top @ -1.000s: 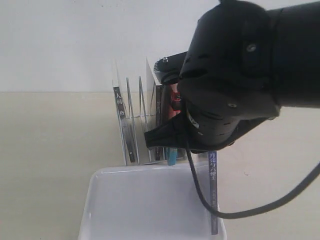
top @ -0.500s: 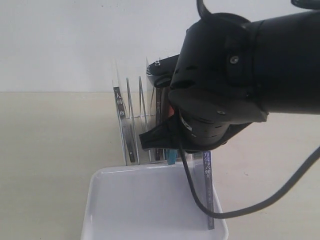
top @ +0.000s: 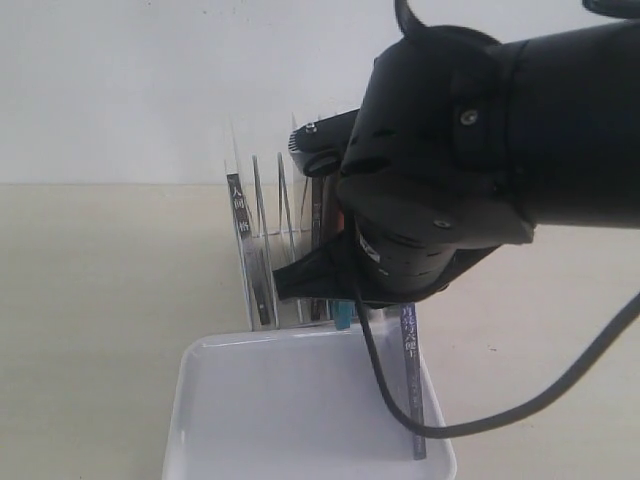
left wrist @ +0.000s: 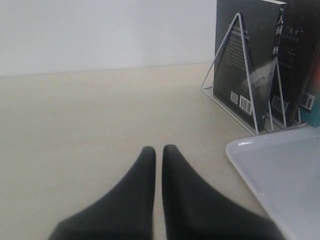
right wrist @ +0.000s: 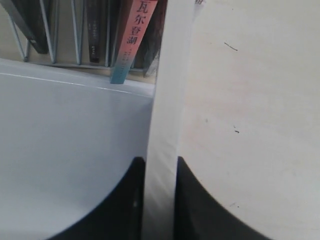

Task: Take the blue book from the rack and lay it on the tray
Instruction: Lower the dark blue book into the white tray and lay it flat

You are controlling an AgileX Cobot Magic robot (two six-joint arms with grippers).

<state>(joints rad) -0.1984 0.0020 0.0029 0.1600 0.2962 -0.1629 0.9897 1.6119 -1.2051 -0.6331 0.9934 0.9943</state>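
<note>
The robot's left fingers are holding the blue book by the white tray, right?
No, not the left. The right fingers are holding the blue book by the white tray, as the right wrist view shows. The left fingers are shut with nothing between them.

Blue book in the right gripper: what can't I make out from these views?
- Right wrist view: the blue book shows only one pale edge in the right gripper; its cover is hidden.
- Exterior view: the right arm hides the grip and part of the rack; whether the book touches the tray is unclear.
- Left wrist view: blue book not visible.
</note>
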